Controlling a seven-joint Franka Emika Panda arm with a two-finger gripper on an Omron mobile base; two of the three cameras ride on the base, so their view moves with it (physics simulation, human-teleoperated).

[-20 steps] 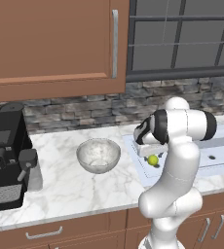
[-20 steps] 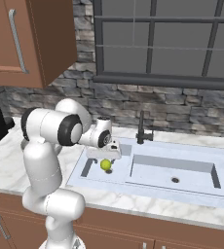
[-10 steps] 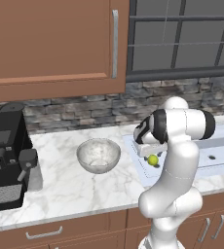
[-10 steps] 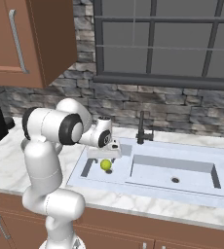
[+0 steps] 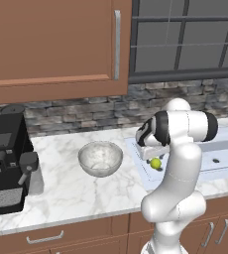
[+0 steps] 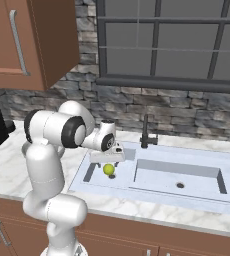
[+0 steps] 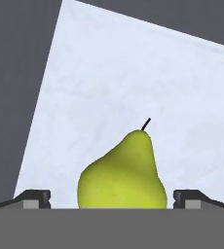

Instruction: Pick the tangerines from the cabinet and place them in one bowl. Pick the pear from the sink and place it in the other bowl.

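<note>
The pear point(image 7: 121, 175), yellow-green with a dark stem, lies in the shallow left part of the sink point(image 6: 187, 172). My gripper point(image 7: 112, 197) hangs just above it, open, with one fingertip on each side and clear gaps to the fruit. The same pear point(image 5: 156, 162) point(image 6: 108, 170) sits right under the gripper point(image 5: 153, 155) point(image 6: 107, 161) in both base views. The other bowl point(image 5: 100, 158), grey and glassy, stands empty on the counter left of the sink. The cabinet point(image 5: 51, 44) has its door shut, so the tangerines are hidden. The tan-rimmed bowl is out of view.
A black coffee machine point(image 5: 9, 158) stands at the counter's left end. A dark faucet point(image 6: 146, 132) rises behind the sink, close to the hand. The deeper basin point(image 6: 179, 175) with its drain lies to the right. A stone wall and a window run behind.
</note>
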